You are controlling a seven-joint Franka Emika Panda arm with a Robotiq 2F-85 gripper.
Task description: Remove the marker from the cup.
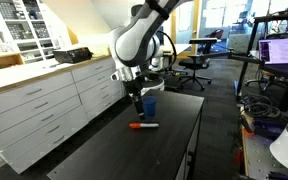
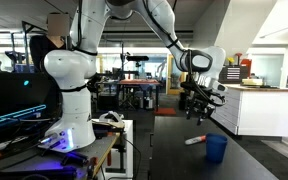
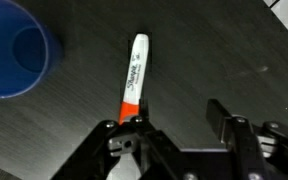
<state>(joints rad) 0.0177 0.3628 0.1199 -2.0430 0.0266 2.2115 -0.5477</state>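
Observation:
The marker (image 3: 134, 78), whitish with a red-orange cap end, lies flat on the dark tabletop outside the cup; it shows in both exterior views (image 1: 143, 126) (image 2: 195, 140). The small blue cup (image 3: 14, 55) stands upright beside it (image 1: 150, 104) (image 2: 215, 148). My gripper (image 3: 169, 125) is open and empty. It hangs a little above the table (image 1: 138, 100) (image 2: 197, 112), over the marker and beside the cup. In the wrist view the marker's orange end lies by one finger, not between the jaws.
The dark table (image 1: 174, 150) is long and narrow. White drawer cabinets (image 1: 44, 110) run along one side. Office chairs (image 1: 194, 62) stand beyond the far end. A desk with a monitor (image 1: 282, 50) and cables is on the other side.

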